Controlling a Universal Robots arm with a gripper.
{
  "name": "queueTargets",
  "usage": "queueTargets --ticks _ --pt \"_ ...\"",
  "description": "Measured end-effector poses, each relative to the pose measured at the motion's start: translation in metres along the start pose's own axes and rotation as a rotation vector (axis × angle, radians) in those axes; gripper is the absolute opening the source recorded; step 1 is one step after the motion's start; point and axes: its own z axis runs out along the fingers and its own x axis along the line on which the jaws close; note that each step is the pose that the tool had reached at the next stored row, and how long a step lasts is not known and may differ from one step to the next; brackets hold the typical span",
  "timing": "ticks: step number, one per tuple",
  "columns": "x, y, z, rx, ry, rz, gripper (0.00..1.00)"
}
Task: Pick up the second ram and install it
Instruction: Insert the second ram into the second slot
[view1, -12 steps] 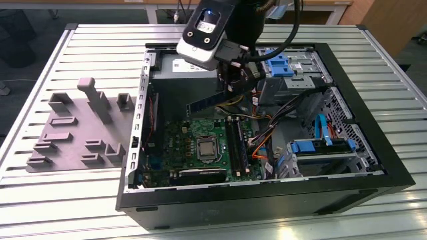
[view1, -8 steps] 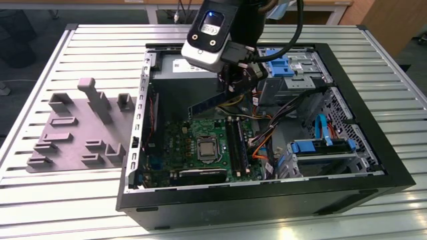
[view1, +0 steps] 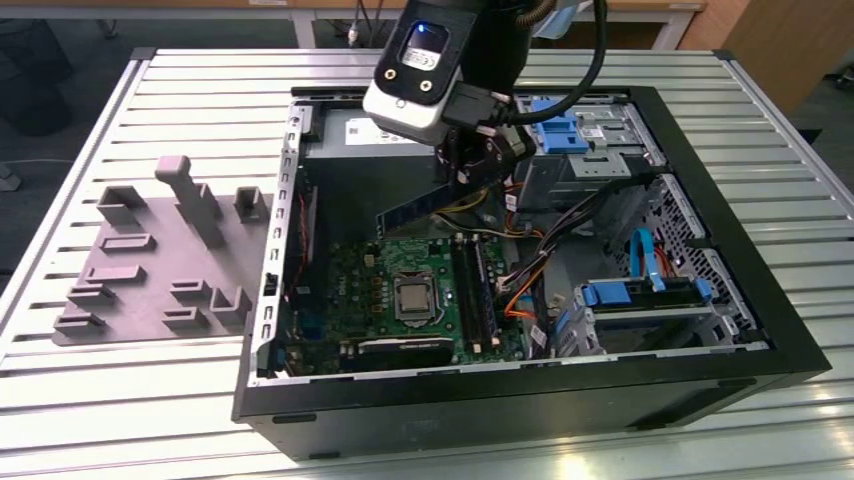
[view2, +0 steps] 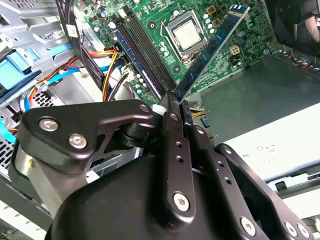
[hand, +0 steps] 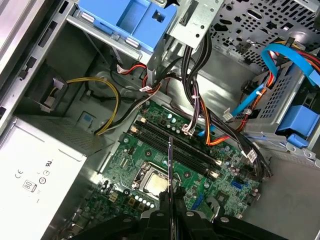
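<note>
The second ram (view1: 416, 205) is a thin blue-green stick held at one end by my gripper (view1: 461, 180), which is shut on it. It hangs tilted in the air inside the open computer case, above the green motherboard (view1: 387, 285). In the second wrist view the second ram (view2: 210, 47) juts out from the gripper (view2: 176, 100) over the processor socket (view2: 187, 35). The first wrist view shows the second ram (hand: 170, 160) edge-on above the gripper (hand: 171, 195). The long black memory slots (hand: 175, 145) lie nearer its held end, apart from it.
The black case rim (view1: 534, 375) surrounds the work area. Cable bundles (hand: 200, 100), blue drive brackets (view1: 641, 293) and the grey power supply (hand: 35, 170) crowd the inside. A grey moulded holder tray (view1: 147, 255) stands on the slatted table at the exterior view's left.
</note>
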Motion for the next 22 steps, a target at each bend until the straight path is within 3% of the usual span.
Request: queueTargets --ticks 6,12,19,22 --pt "0.0 0.0 0.0 -0.0002 0.0001 -0.004 0.14" --pt "0.0 0.0 0.0001 -0.0044 0.0024 -0.109 0.14" --pt "0.0 0.0 0.0001 -0.0046 0.0025 -0.114 0.14" --pt "0.0 0.0 0.0 -0.0065 0.0041 -0.147 0.14"
